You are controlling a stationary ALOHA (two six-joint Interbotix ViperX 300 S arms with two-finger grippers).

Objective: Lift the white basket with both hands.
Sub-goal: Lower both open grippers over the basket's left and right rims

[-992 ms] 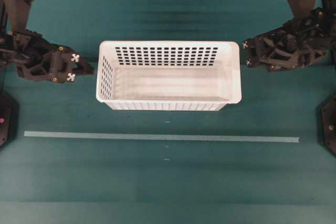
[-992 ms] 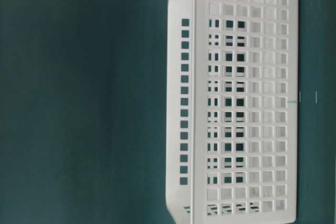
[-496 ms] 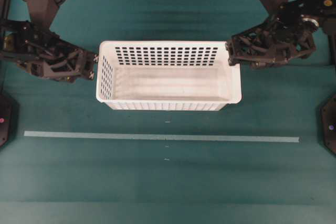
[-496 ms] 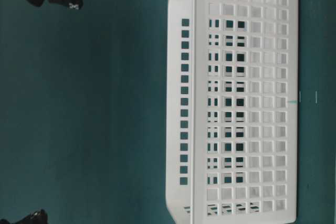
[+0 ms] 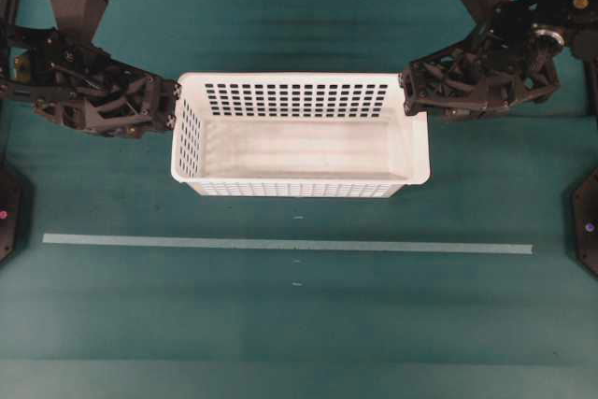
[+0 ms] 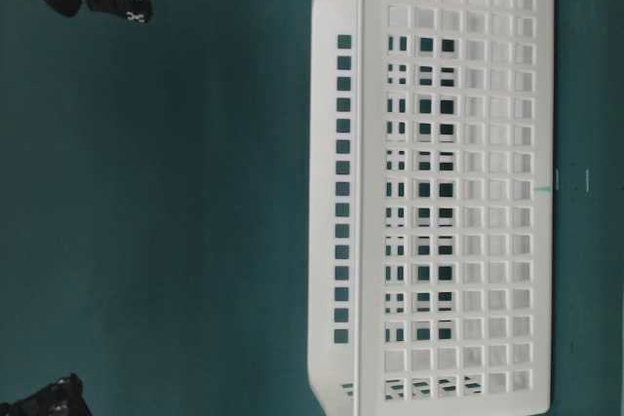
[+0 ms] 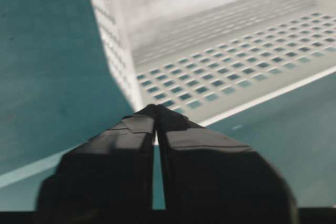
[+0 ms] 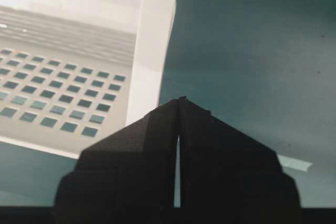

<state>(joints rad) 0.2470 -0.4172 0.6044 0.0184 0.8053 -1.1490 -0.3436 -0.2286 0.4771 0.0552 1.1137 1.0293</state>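
Resting flat on the green table (image 5: 299, 324), the white basket (image 5: 299, 175) sits empty near the middle of the overhead view, its long sides parallel to the pale tape line (image 5: 280, 244) that lies between it and the near table edge; no part of it appears raised, so the lift itself has not begun. The left end effector (image 5: 170, 105) stands at the basket's left short end, just beside the rim near the far corner, and the right end effector (image 5: 407, 91) stands at the far right corner, overlapping the rim as seen from above. Whether either one actually touches the plastic cannot be told from these views. In the left wrist view the left end effector (image 7: 156, 109) has its jaws drawn together at the tips with only a thin slit behind them, clenched on nothing, the basket corner lying just beyond. The right wrist view shows the right end effector (image 8: 180, 100) likewise pressed together and empty, the broad rim passing just ahead of it. The approach thus looks nearly finished. Remaining, by this reading, are spreading both sets of jaws, seating them over the rim at the two ends, closing, and raising the basket evenly.
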